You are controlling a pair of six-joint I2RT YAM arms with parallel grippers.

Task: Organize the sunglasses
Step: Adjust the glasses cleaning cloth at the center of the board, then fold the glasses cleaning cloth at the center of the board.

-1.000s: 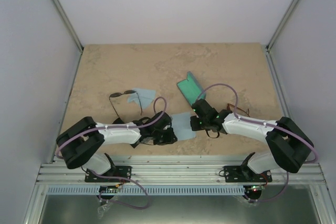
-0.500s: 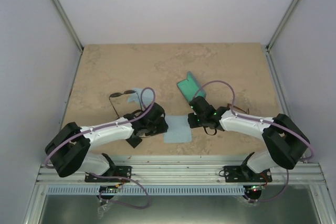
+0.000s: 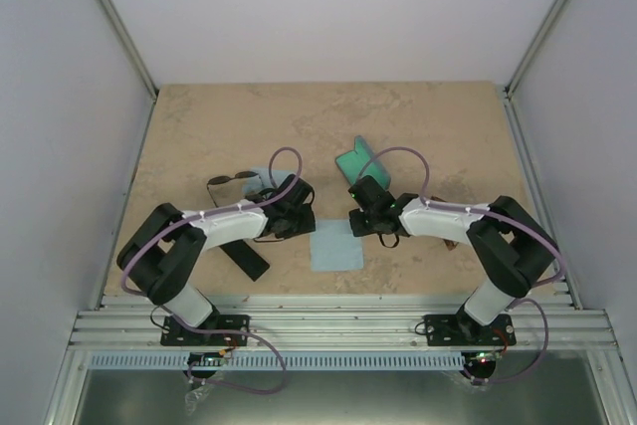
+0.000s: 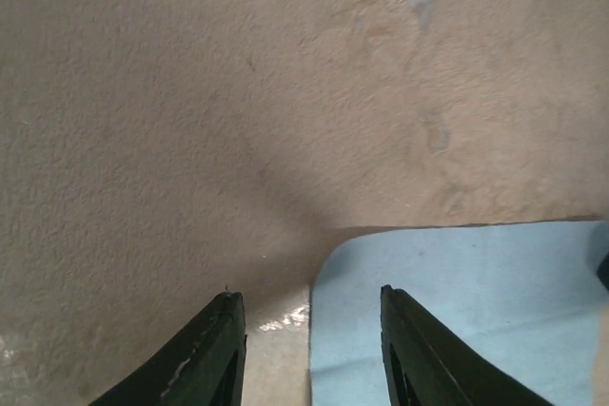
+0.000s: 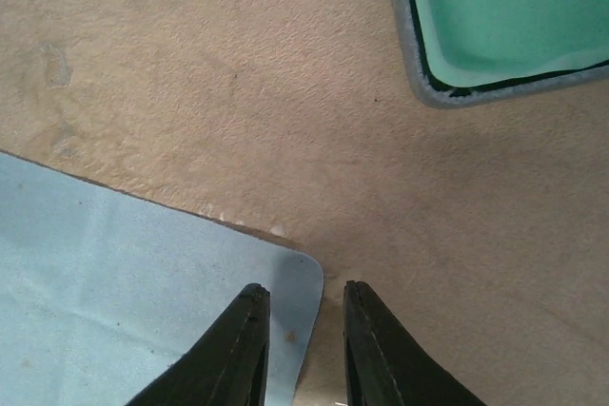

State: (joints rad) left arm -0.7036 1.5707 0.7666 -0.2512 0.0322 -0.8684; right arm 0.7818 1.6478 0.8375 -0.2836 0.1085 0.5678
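I'm hovering left gripper (image 4: 306,349), right gripper (image 5: 303,344) over light-blue cloth (image 3: 333,249) corners, both parted, empty, likely for pinching.

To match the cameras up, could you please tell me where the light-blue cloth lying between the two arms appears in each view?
Top external: the light-blue cloth lies just below centre.
Left wrist: a rounded corner of the cloth fills the lower right.
Right wrist: the cloth fills the lower left.
Shared landmark: the open green-lined case, above the cloth in the top view, upper right in the right wrist view.
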